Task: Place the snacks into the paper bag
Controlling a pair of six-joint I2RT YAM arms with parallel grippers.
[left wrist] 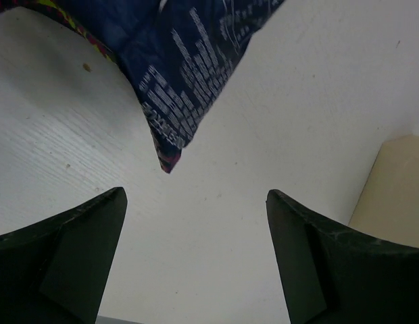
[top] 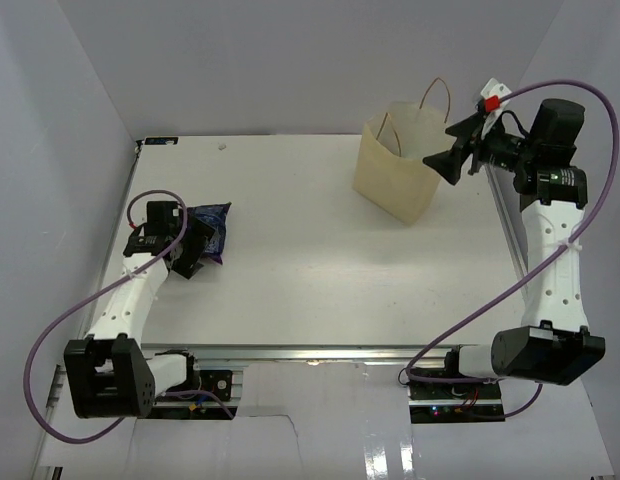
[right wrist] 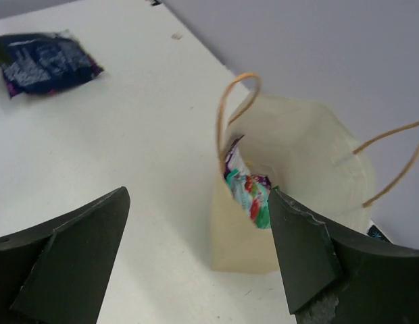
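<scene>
**Last loose packet: grip the body, not the corner**

The dark blue packet (top: 208,230) lies flat close to the left edge of the table (top: 310,290), about midway along it. It is the only snack I can make out outside the bag. The left gripper (left wrist: 196,192) hangs just over the packet's near end, its fingers spread wide with nothing between them. One pointed corner of the packet aims in toward the gap. The step in hand looks like picking this packet up.

To do it well, the gripper should probably move forward until its fingers straddle the packet's body rather than that thin corner. It can then sink until the tips nearly meet the table and close across the narrower width. Glossy film is likely to slip, so a pinch that bunches the middle should hold better.

The paper bag (top: 395,165) stands upright near the far right corner, well apart from the packet, with its mouth open. Colourful packets (right wrist: 247,185) show inside it. The right gripper (right wrist: 199,192) hovers just beside and above the mouth, spread and holding nothing.

The carry crosses the whole table, so the release is best made directly over the mouth. The cord handles (right wrist: 230,108) arch above the opening and could snag. The bag looks light enough to tip if nudged, so the right gripper ought to clear the way.
</scene>
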